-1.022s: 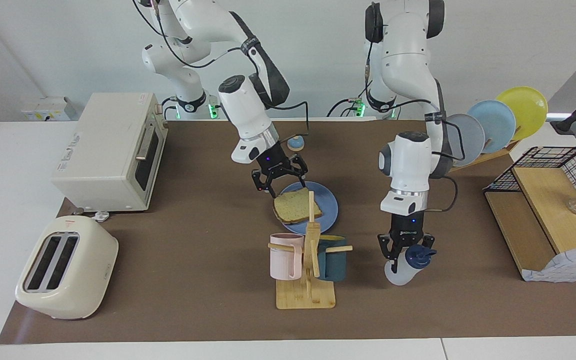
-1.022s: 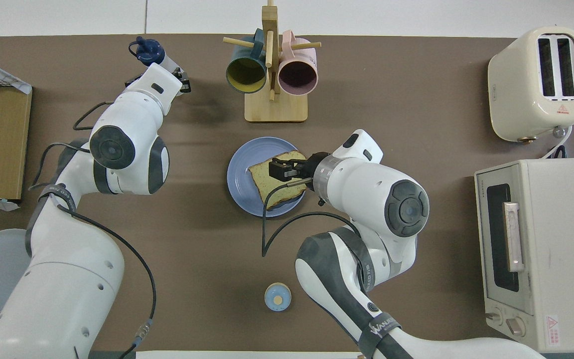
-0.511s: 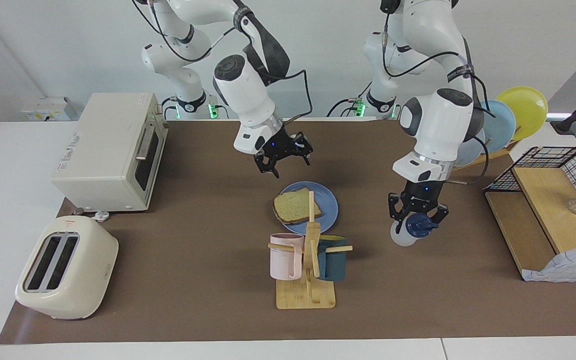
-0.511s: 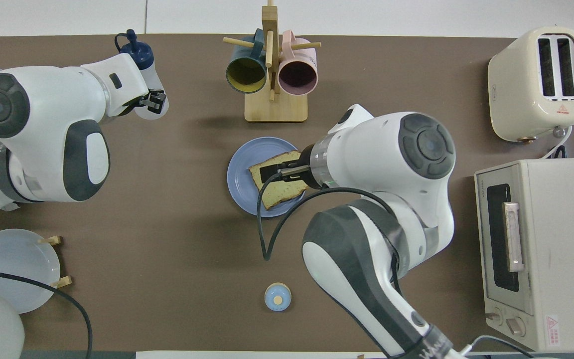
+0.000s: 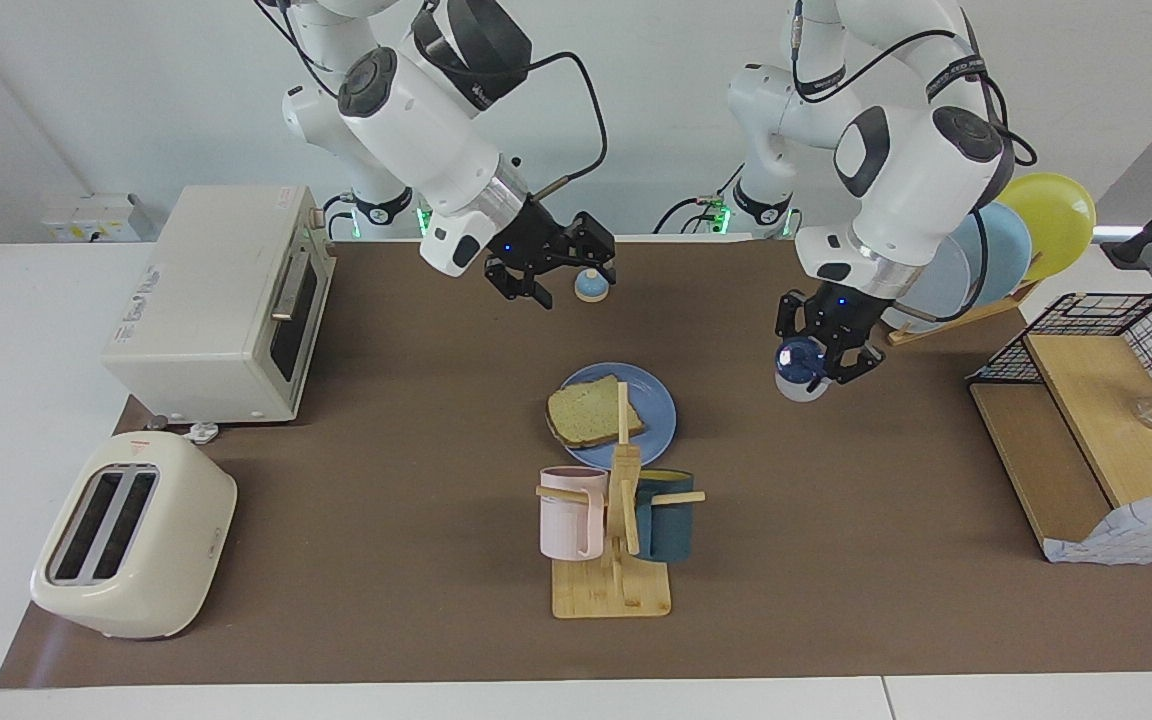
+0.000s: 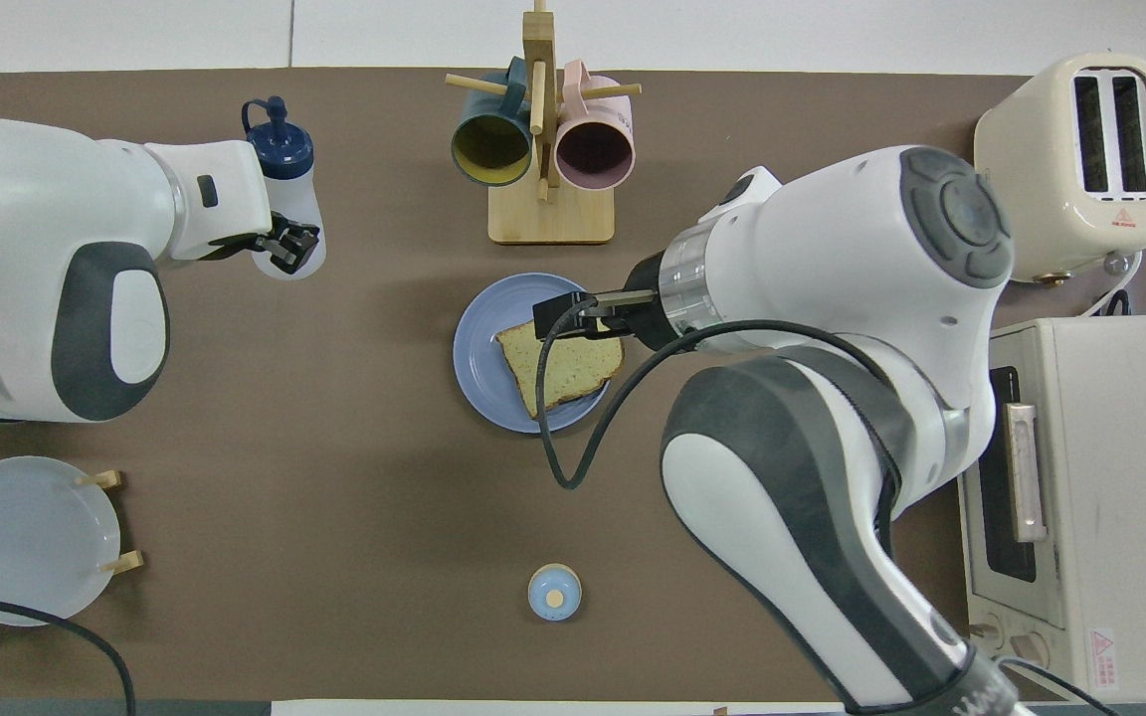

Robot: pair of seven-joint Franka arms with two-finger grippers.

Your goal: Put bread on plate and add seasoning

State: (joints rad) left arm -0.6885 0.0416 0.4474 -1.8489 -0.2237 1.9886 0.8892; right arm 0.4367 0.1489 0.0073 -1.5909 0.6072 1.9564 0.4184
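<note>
One bread [image 5: 591, 412] slice, tan and speckled with a darker crust, lies flat on the one periwinkle plate [image 5: 659, 405] at mid-table. Just beside the plate, farther from the robots, a wooden mug tree [image 5: 621, 540] carries two mugs, one pink [image 5: 570, 512] and one teal [image 5: 663, 515]. One small blue-domed bell [image 5: 591, 286] sits nearer the robots than the plate. The left gripper [image 5: 829, 340] hangs in the air toward the left arm's end from the plate, pinching the one seasoning bottle [image 5: 798, 364], translucent white with a navy cap. The right gripper [image 5: 554, 268], fingers spread and holding nothing, is raised above the bread.
</note>
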